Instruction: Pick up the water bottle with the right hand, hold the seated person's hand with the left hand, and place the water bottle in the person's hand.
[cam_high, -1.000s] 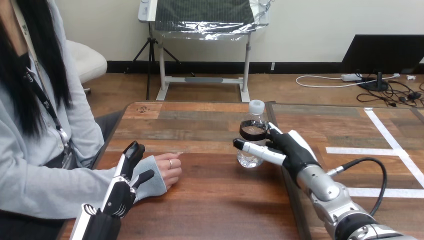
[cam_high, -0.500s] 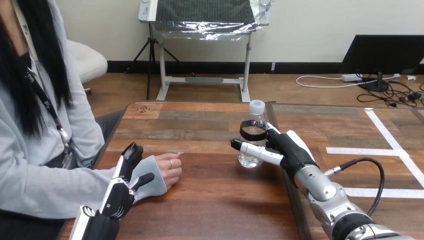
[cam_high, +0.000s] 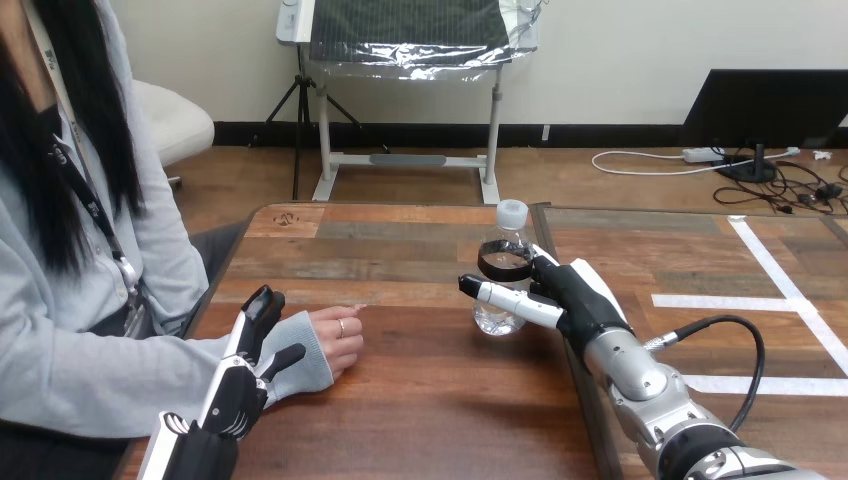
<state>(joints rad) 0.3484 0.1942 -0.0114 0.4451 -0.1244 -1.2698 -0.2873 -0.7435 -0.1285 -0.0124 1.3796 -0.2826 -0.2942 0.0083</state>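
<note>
A clear water bottle (cam_high: 506, 262) with a white cap and a dark label band stands upright on the wooden table (cam_high: 430, 400), just right of centre. My right hand (cam_high: 578, 292) is at its right side. The straight thumb reaches across the bottle's front, and the fingers pass behind it, mostly hidden. The person's hand (cam_high: 337, 336) rests on the table at the left, loosely curled, with a grey sleeve cuff at the wrist. Over that cuff lies my left hand (cam_high: 247, 362), fingers straight and thumb held out to the right. It is not curled round the wrist.
The person sits at the table's left side, forearm lying along the near-left edge. White tape lines (cam_high: 775, 272) mark the table's right part. A black cable (cam_high: 735, 350) loops beside my right forearm.
My right hand has slid slightly left, its thumb reaching further across the bottle's front. The bottle has stayed put. My left hand has stayed still over the person's sleeve.
</note>
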